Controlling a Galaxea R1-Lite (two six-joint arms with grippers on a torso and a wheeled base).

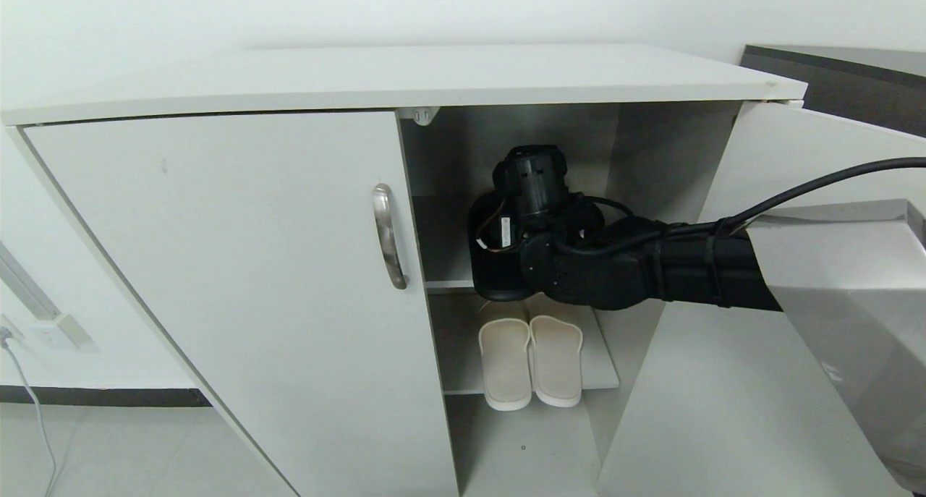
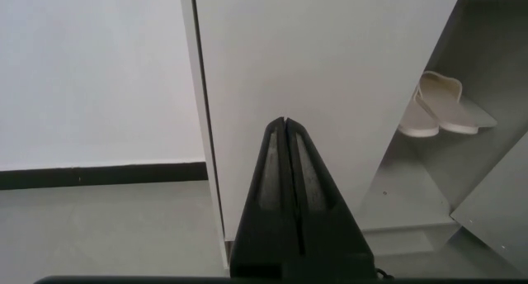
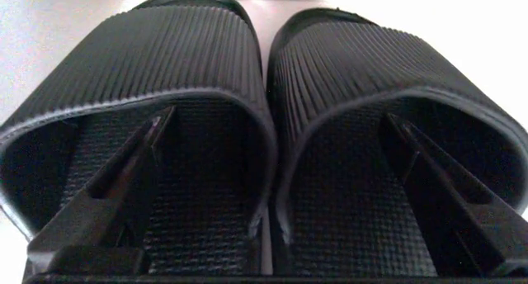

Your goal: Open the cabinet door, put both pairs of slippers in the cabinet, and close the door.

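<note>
Black slippers [image 3: 190, 61] at upper shelf [image 1: 447, 285] edge, right claw [image 3: 278, 117] spread inside.

You are looking at an indoor room that reads as a home entryway, or a test room set up like one. The plain white cabinet [image 1: 217, 265] with a metal door handle [image 1: 388, 236] stands against a bare white wall [image 1: 362, 5]. On a shelf inside the cabinet sits a pair of pale slippers [image 1: 530, 361], ordinary household footwear. Left of the cabinet, a dark skirting strip [image 1: 101, 396] runs along the foot of the wall above a pale floor [image 1: 108, 453]. A white wall socket [image 1: 61, 332] with a grey cable [image 1: 29, 396] is also there. Behind the cabinet's right end stands a dark-topped unit [image 1: 839, 85].
</note>
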